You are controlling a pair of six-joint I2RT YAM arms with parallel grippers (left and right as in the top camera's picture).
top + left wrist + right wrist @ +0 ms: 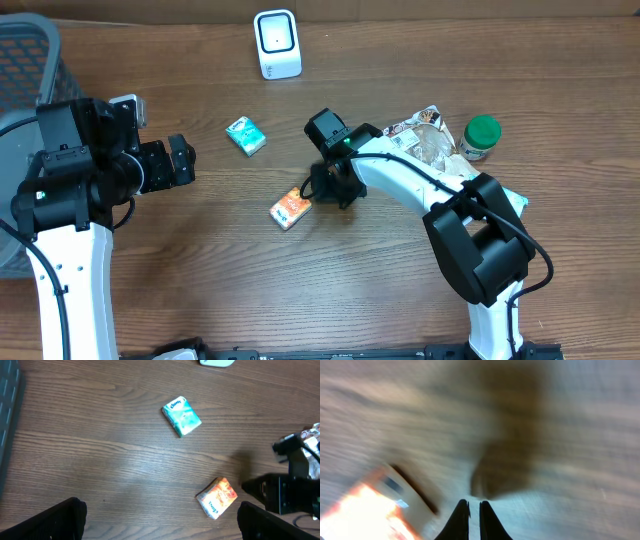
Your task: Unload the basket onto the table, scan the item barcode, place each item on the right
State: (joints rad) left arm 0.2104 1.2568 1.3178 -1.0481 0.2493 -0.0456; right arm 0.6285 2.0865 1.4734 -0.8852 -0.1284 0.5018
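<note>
Wooden table, two arms at work.

- Landmark: white box-shaped barcode scanner, standing at the far edge of the table.
- Likely item: small orange-and-white soft tissue packet. It lies flat on the bare wood well apart from the scanner, on the robot's side of it. Left wrist view shows a printed face up; no barcode can be made out there.
- Small teal tissue packet lies between the scanner and the orange packet, a little to the left of the line between them.
- Right gripper: low over the table, far on the robot's side of the scanner, just beside the orange packet's right end. Right wrist view is blurred, but the two fingertips are pressed together with nothing between them. The packet shows at lower left of that view. Cannot tell whether they touch.
- Left gripper: spread wide, empty, well left of the scanner.

Handling, as a judgement:
- The packet looks light and soft, with a slick film wrap, so it should slide on the wood if nudged and dent under a hard squeeze.
- It is not fragile.
- Best hold is across the two long edges near the middle, with the fingers spread first, leaving both broad faces clear for the scanner.
- A pinch at one end risks the packet drooping or twisting.
</note>
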